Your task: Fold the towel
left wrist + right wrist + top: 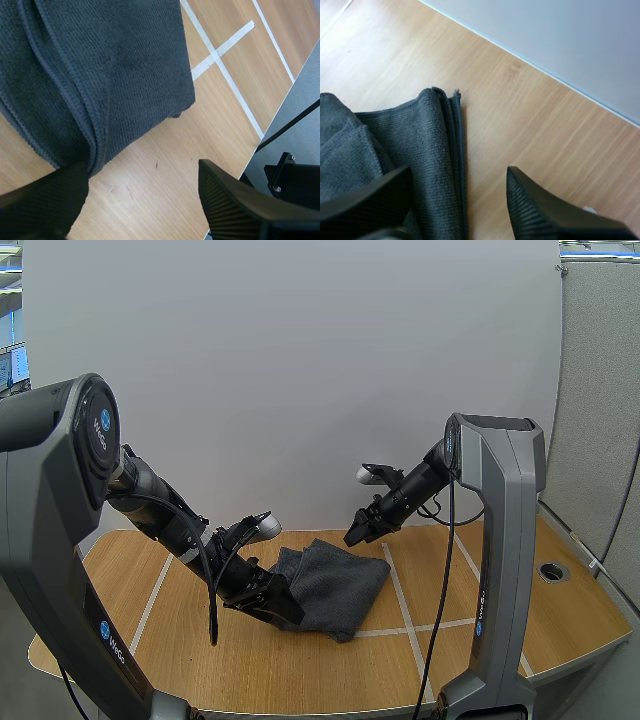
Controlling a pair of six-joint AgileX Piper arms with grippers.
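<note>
A dark grey towel (335,583) lies folded in layers near the middle of a wooden table (130,590), between two white tape lines (400,590) that run from the near side to the far side. The left gripper (280,608) is low at the towel's near left side, just beside its edge. In the left wrist view its two black fingers (235,205) stand wide apart with their ribbed faces turned to each other. Bare wood shows between them, and they grip nothing. One fingertip lies at the towel's hemmed edge, but whether it touches the cloth cannot be told. In that view the towel has a rounded fold running along it and a corner that ends just short of the spot where two tape lines cross. The right gripper (356,533) hangs above the towel's far right corner, clear of the cloth in the high view. In the right wrist view its fingers (545,210) are also spread wide and empty. Below them the towel's far edge shows several stacked layers ending in a small corner, with bare table to the right of it. The two grippers are well apart, at opposite sides of the towel.
</note>
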